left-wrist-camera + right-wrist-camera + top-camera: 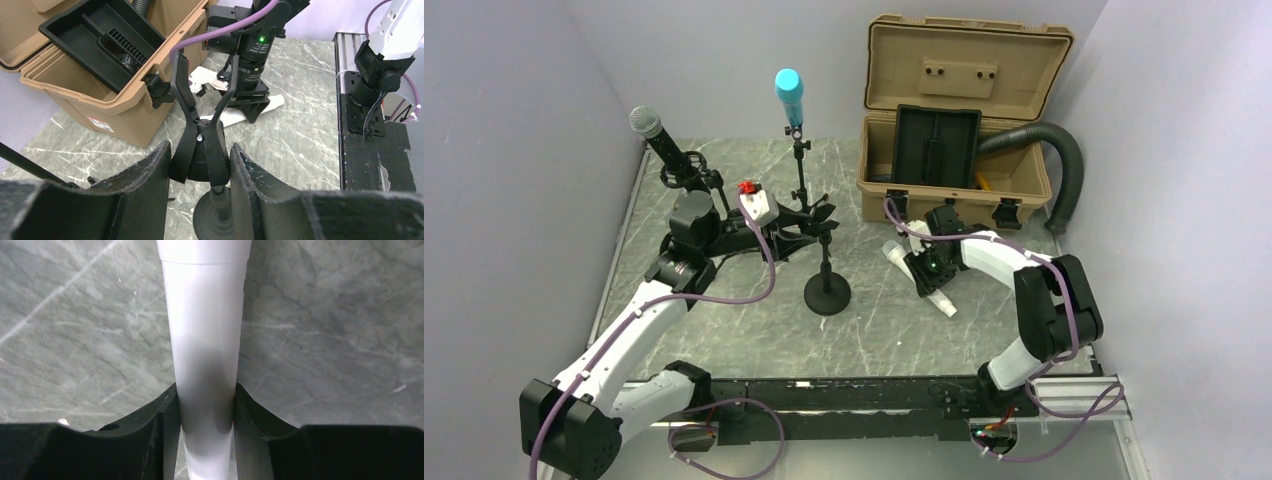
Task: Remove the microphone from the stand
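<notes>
A white microphone (945, 303) lies low over the table right of centre, apart from the stand. My right gripper (921, 272) is shut on its body; the right wrist view shows the white barrel (205, 340) pinched between the fingers of my right gripper (205, 395). The black stand with a round base (827, 295) stands mid-table, and its spring clip (809, 222) holds nothing. My left gripper (200, 150) is shut on the clip's handles (197, 125), with the clip's prongs spread. The white microphone shows beyond it (272, 102).
A tan case (954, 150) stands open at the back right with a black tray inside and a grey hose (1064, 160) beside it. A grey-headed black microphone (656, 135) and a cyan one (789, 95) stand on other stands at the back left.
</notes>
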Robot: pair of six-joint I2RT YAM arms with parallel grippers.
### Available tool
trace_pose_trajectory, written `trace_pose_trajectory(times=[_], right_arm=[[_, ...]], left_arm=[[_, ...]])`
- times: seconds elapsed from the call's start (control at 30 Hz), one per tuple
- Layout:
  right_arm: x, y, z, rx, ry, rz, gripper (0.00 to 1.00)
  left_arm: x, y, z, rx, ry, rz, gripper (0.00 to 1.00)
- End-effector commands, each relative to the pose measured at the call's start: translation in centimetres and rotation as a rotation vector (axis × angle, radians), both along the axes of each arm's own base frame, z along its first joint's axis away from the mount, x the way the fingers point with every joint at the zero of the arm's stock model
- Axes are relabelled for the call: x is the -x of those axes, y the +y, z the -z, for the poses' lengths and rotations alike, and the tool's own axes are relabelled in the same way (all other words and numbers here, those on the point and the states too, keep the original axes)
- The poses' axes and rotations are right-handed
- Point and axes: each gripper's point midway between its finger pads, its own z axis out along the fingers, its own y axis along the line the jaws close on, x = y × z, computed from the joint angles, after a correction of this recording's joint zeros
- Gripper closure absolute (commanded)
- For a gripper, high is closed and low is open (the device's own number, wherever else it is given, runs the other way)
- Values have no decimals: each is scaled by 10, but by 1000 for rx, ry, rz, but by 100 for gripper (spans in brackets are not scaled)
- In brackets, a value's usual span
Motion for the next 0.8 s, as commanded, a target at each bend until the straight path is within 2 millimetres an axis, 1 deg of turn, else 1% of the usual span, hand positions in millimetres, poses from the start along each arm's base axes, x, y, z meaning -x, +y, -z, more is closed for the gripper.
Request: trace_pose_trajectory(times=[0.0,0.23,0.37,0.57,0.73,0.77], right_arm=[[-12,15,-5,-5,1,48,69],[-6,23,2,15,40,17,63],[-5,23,4,16,52,13,51],[-4,25,2,3,55,-1,43],[-2,32,-14,-43,40,-32,26],[-2,33,-19,-51,28,-38,21]], left_arm=[[-13,6,-4,-32,-77,-48,100],[-12,7,-4,-38,-89,-50,100],[-13,8,-3,-42,-94,-54,100],[-12,8,-2,-46,-97,-55,100],[-12,9,-1,-53,-102,-57,100],[-12,9,0,-55,-102,-58,100]])
